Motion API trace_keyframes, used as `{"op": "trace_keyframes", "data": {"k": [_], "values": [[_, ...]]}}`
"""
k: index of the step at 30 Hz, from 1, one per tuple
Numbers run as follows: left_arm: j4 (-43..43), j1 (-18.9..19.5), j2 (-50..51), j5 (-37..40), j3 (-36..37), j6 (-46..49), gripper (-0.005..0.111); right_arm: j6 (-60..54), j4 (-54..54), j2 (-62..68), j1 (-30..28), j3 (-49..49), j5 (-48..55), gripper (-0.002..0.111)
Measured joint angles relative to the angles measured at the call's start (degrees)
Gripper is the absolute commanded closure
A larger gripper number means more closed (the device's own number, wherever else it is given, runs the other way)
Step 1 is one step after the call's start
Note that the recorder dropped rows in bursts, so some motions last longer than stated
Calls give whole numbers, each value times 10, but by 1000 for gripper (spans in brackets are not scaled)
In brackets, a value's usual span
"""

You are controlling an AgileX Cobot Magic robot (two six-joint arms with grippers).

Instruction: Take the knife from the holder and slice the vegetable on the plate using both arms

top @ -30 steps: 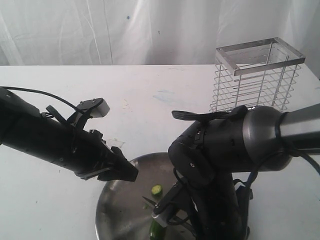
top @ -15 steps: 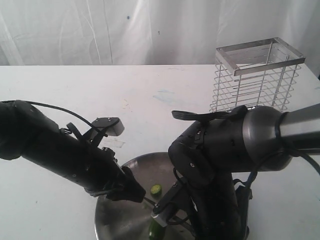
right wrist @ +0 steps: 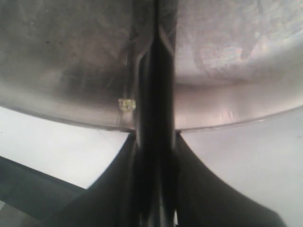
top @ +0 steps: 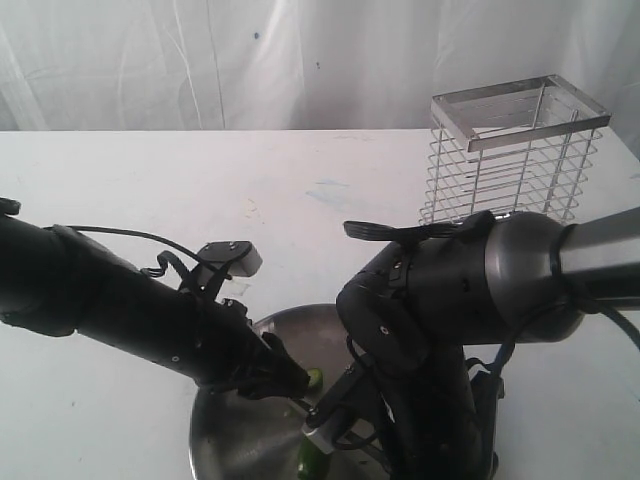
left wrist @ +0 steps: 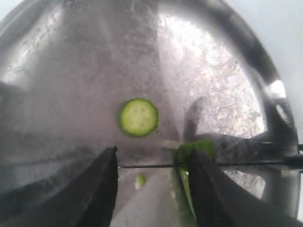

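Note:
The steel plate (top: 215, 440) lies at the front of the table. On it lies the green vegetable (top: 310, 462), with a round cut slice (top: 315, 378) beside it. My right gripper (top: 330, 432) is shut on the knife (right wrist: 158, 71), whose thin blade (left wrist: 246, 165) runs across the vegetable (left wrist: 195, 147). My left gripper (left wrist: 152, 152) hangs open low over the plate (left wrist: 71, 71). The vegetable lies against the inner side of one finger (left wrist: 213, 189). The slice (left wrist: 138, 117) lies just beyond the fingertips. The wire holder (top: 515, 150) stands at the back right with nothing in it.
A tiny green scrap (left wrist: 140, 180) lies on the plate between the left fingers, and another crumb (right wrist: 126, 104) sits near the plate's rim. The bulky right arm (top: 470, 290) covers the plate's right half. A white curtain hangs behind the table.
My left arm has swung right and down over the plate, bringing its open gripper to the vegetable beside the knife. The right arm and knife have stayed still.

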Motion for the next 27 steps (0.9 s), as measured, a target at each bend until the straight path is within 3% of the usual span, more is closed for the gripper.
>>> {"op": "trace_keyframes", "data": {"k": [27], "values": [[-19,0,29,8,0,17,56,0,6,-17,0,1,-24,108]]}}
